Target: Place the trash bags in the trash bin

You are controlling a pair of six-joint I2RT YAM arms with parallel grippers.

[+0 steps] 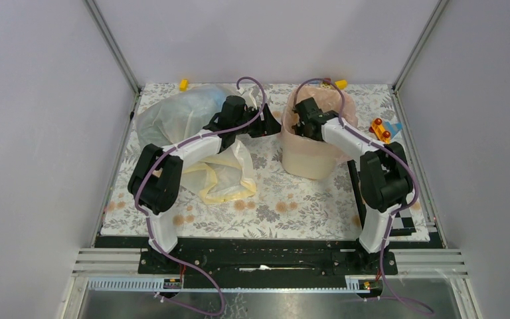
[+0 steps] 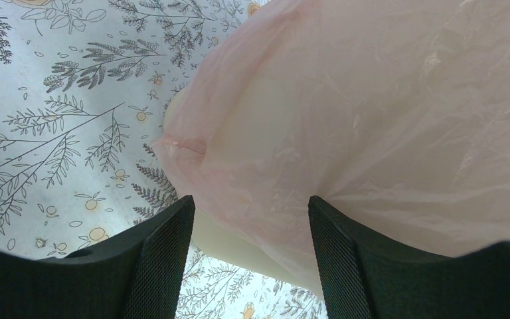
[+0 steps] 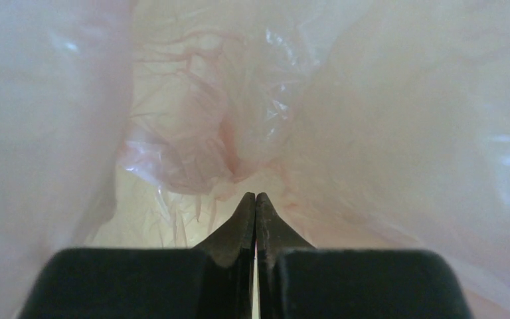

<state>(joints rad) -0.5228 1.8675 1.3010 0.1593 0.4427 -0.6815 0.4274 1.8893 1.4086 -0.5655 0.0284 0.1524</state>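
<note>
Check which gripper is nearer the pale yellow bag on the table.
Left. The left gripper is open at the left rim of the trash bin, just past the yellow bag; the right gripper is shut inside the bin, amid the pink bag.

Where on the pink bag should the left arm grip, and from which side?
Probably the loose puckered edge of the pink bag hanging outside the trash bin, approached from the bin's left: it hangs free, and the left gripper faces it, jaws open.

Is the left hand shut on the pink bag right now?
No: the left wrist view shows the left hand with its fingers wide apart, the pink bag lying beyond them, unpinched.
</note>
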